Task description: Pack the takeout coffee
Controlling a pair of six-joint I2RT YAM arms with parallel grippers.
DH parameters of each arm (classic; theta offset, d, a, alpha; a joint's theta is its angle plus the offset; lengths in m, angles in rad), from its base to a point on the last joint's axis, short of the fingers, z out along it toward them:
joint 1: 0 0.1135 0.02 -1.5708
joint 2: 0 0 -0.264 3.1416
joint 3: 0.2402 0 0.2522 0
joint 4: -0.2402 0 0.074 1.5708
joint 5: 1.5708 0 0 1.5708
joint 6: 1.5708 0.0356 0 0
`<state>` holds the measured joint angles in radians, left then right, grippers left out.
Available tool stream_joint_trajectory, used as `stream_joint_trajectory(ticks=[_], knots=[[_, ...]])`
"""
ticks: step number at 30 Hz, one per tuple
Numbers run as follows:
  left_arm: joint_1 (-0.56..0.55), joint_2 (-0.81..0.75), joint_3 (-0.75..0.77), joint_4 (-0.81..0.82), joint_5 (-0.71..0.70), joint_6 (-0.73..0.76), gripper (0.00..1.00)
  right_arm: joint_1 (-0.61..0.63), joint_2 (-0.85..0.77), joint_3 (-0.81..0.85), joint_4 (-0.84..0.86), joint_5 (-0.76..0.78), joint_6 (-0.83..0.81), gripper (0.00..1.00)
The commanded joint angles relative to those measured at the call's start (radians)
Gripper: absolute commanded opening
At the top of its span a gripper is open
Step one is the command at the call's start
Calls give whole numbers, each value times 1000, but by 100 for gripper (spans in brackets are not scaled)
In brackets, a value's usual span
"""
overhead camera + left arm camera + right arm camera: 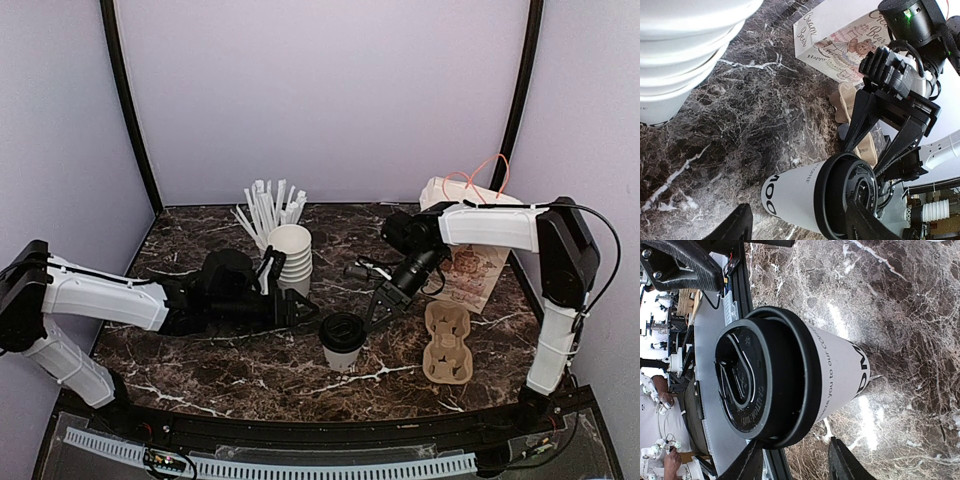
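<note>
Though both jaws flank it open and empty: takeout coffee [342,354], likely light, crushable; hold mid-wall, below lid [343,328].

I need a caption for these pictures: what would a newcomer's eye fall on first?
The takeout coffee, white with a black lid, stands upright near the front middle of the table. The open left tool and open right tool flank it, neither gripping it. A cardboard carrier lies to its right, and a stack of lidless cups stands behind it.
</note>
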<state>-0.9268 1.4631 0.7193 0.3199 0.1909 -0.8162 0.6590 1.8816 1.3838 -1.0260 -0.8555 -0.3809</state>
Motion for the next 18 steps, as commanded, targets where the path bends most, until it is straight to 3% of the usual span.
stream_joint_trajectory(ticks=[1, 18], knots=[[-3, 25, -1, 33, 38, 0, 67, 2, 14, 23, 10, 19, 6, 46], [-1, 102, 31, 7, 81, 16, 67, 16, 21, 18, 12, 18, 2, 46]])
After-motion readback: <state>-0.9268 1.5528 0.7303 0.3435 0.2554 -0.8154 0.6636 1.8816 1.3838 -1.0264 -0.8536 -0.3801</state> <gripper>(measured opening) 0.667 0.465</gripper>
